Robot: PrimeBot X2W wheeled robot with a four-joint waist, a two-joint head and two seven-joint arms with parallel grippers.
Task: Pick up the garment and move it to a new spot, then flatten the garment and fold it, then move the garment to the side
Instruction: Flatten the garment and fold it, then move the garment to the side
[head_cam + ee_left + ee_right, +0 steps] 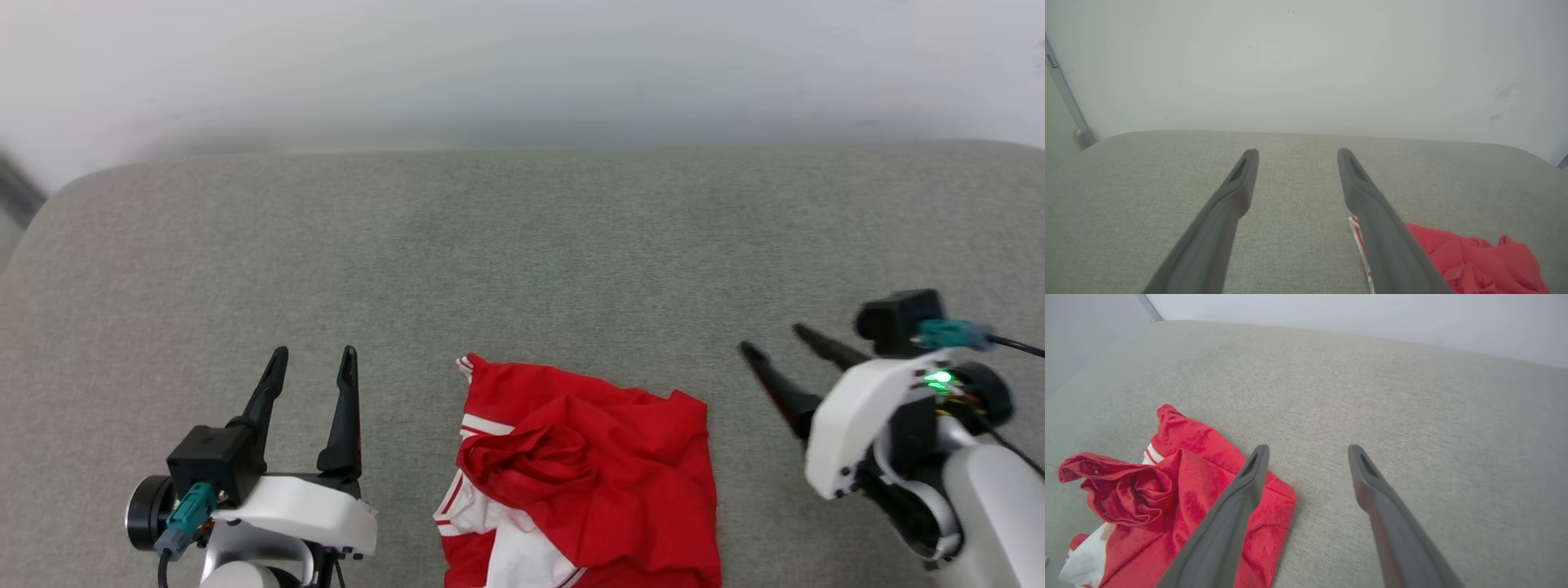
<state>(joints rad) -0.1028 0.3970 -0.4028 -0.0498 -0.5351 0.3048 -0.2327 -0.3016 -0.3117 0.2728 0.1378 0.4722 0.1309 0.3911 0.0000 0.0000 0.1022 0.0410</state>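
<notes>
Currently the left gripper (315, 353) has its fingers spread apart above bare fabric, holding nothing. The right gripper (771, 338) is likewise parted and empty, angled toward the garment (604, 482). The garment lies crumpled between them on the grey cushion (522, 245), touching neither, at the head view's lower edge.

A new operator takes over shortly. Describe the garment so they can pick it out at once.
Start from the wide grey woven-fabric surface below the pale wall. At its near edge, between the open left gripper and the open right gripper, lies a crumpled red jersey T-shirt with white panels and red-white striped trim. Its bright red against the grey sets it apart; neither gripper touches it.
</notes>
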